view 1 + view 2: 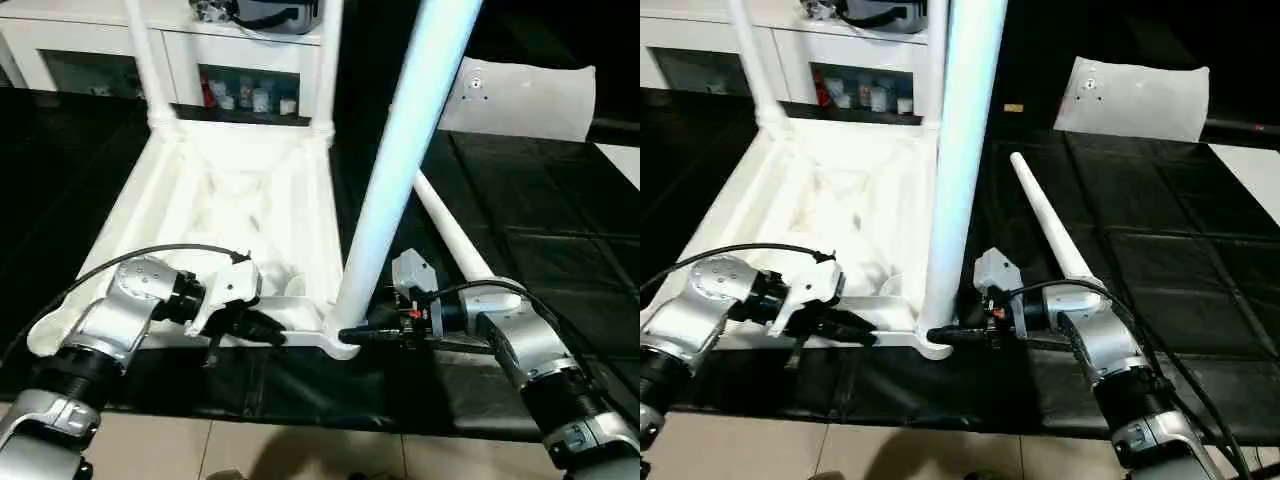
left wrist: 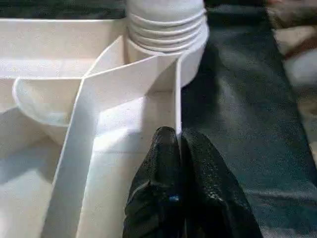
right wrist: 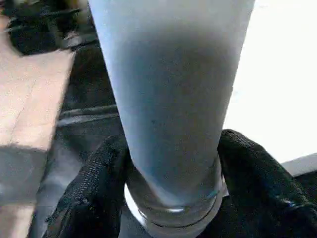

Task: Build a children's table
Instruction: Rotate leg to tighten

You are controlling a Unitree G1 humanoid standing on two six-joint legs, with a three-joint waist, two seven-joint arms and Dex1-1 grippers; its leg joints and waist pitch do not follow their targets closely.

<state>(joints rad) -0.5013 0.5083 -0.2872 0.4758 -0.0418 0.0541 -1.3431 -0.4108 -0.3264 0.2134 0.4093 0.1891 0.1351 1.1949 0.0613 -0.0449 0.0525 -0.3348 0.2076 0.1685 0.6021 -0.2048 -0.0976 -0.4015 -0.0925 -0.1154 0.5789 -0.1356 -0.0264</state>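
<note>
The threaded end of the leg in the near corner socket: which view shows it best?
The left wrist view: the leg's threads sit in the socket, past the left gripper pinching the tabletop's edge wall. The right wrist view shows them between the right gripper's fingers; the eye views hide them.

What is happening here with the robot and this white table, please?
The robot is assembling a children's table. The tabletop lies upside down on a black mat, with two legs already standing in its far corners. The left gripper is shut on the near edge rib. The right gripper is around the base of a third leg at the near corner socket. A fourth leg lies on the mat.
</note>
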